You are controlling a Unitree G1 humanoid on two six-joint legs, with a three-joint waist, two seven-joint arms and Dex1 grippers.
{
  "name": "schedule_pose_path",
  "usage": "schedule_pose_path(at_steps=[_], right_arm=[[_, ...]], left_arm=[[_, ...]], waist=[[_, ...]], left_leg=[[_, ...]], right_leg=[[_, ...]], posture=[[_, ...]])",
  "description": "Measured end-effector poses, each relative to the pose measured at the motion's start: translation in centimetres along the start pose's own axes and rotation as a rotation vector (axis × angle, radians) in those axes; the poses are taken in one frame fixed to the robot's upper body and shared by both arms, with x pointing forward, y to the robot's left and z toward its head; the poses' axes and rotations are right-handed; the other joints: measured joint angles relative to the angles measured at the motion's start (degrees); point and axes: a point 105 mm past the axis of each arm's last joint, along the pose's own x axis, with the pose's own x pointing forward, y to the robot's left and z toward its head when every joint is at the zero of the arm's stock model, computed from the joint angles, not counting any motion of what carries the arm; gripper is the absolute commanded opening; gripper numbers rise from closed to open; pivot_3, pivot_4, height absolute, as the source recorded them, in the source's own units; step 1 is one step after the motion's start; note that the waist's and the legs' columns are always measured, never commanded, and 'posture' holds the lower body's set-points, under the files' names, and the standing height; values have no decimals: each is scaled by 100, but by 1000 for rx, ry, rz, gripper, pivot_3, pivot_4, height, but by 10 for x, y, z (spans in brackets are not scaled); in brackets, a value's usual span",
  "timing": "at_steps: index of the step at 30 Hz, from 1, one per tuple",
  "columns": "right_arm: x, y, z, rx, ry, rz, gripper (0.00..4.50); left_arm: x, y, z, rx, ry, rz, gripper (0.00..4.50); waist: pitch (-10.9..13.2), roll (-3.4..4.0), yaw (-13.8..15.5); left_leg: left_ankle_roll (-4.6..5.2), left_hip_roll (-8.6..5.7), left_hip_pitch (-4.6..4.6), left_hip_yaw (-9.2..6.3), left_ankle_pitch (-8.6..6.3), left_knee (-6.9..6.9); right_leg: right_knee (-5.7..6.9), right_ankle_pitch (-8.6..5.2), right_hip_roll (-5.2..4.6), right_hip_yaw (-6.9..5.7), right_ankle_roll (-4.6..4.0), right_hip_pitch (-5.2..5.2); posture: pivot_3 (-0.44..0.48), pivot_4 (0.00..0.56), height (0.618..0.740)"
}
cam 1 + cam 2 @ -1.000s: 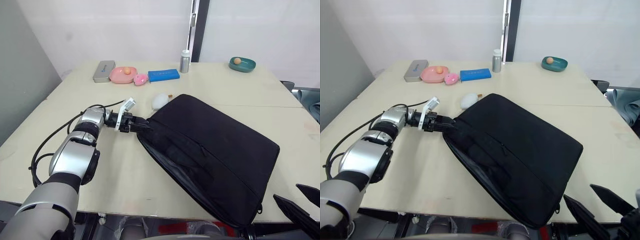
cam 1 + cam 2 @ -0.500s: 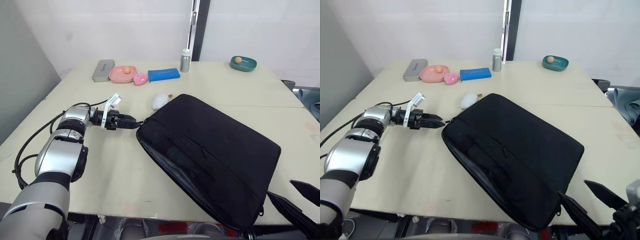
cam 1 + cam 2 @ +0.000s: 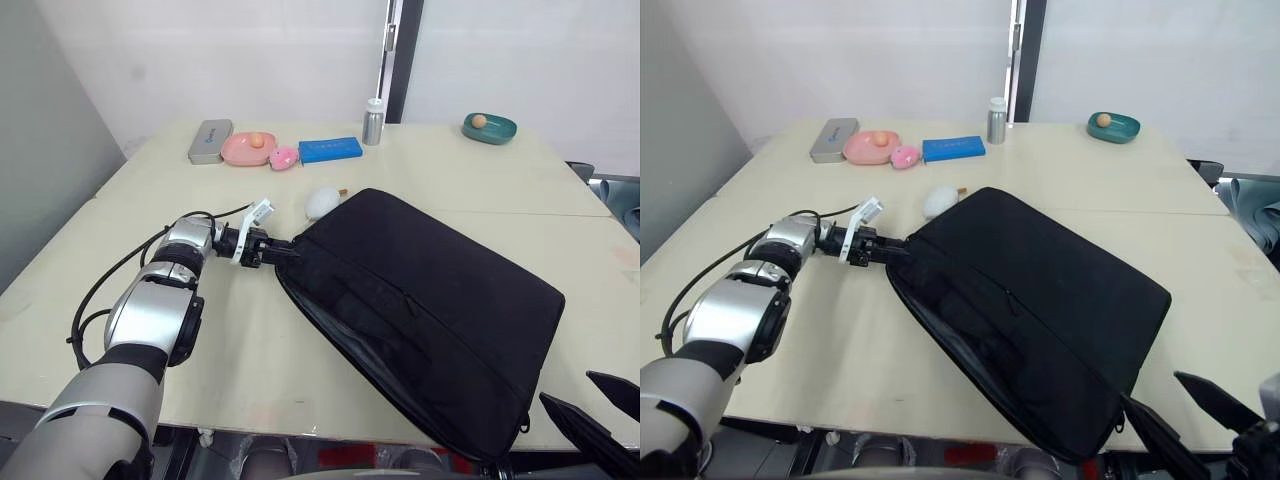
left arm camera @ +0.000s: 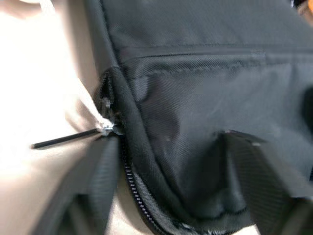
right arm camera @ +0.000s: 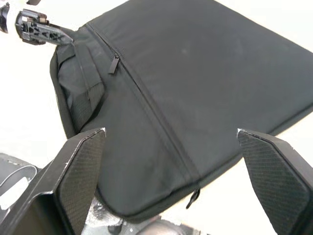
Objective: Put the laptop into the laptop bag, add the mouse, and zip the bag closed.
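Laptop bag (image 3: 425, 310) lies flat across the near half of the table (image 3: 207, 338), its long edge still unzipped along the near side, and you can't tell from here whether the laptop sits inside. Your left gripper (image 3: 283, 254) touches the bag's left corner by the zipper end; whether its fingers have closed on anything, you cannot tell. Your right gripper (image 5: 173, 171) hangs wide open above the bag's near right corner, holding nothing. The mouse (image 3: 321, 202) waits just beyond the bag, not yet packed, and zipping remains.

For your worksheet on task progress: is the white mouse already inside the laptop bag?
No, the mouse lies on the table just beyond the laptop bag.
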Motion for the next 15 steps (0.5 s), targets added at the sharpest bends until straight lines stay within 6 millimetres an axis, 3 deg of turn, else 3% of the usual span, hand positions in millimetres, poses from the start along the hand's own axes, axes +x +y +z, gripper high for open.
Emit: schedule_pose_path(at_steps=[3, 8, 15], right_arm=[[-6, 4, -4, 62, 9, 3, 4500], [-8, 8, -16, 174, 28, 26, 4500], [-3, -18, -49, 359, 73, 17, 4500]], left_arm=[[-2, 1, 1, -13, -16, 5, 1269], [-7, 3, -2, -34, -53, 16, 1269], [-18, -3, -13, -58, -60, -25, 1269]], waist=[[1, 1, 7], [1, 1, -34], [4, 3, -91]], left_leg=[[5, -10, -2, -1, -1, -6], [17, -38, -3, -1, -1, -17], [19, -43, -6, -2, -1, -27]], right_leg=[[-3, -3, -11, -2, 5, 0], [-9, -6, -34, -2, 15, 0], [-14, -6, -36, -4, 15, 0]], posture=[[0, 150, 740], [0, 150, 740], [0, 150, 740]])
